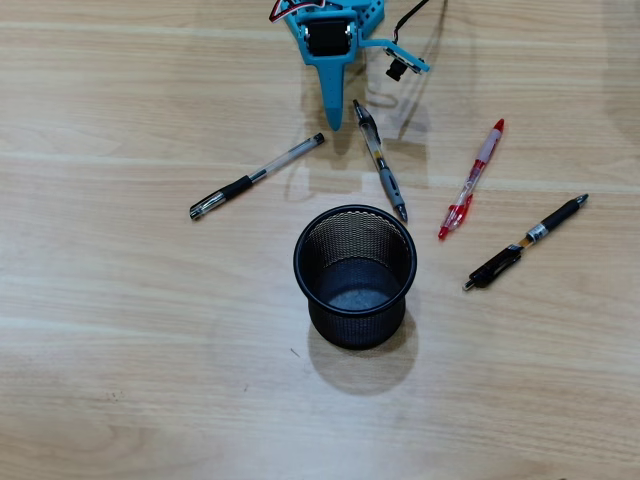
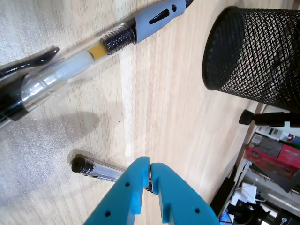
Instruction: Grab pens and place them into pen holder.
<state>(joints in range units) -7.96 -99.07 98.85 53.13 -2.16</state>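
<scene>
The black mesh pen holder [image 1: 354,290] [image 2: 255,51] stands upright at the table's middle and looks empty. Several pens lie flat beyond it in the overhead view. A clear-and-black pen [image 1: 258,176] lies left, and a clear one with a grey grip [image 1: 381,160] is just right of the gripper. A red-and-white pen [image 1: 472,180] and a black pen with a silver band [image 1: 525,243] lie further right. My blue gripper [image 1: 333,122] [image 2: 150,163] is shut, its tip between the two clear pens. In the wrist view the left pen's end [image 2: 96,168] passes behind the tip, and the grey-grip pen [image 2: 70,65] crosses above.
The light wooden tabletop [image 1: 130,330] stretches around the holder. In the wrist view, the table's edge and floor clutter with a red box [image 2: 272,154] show at lower right. Cables [image 1: 415,25] hang beside the arm at the top of the overhead view.
</scene>
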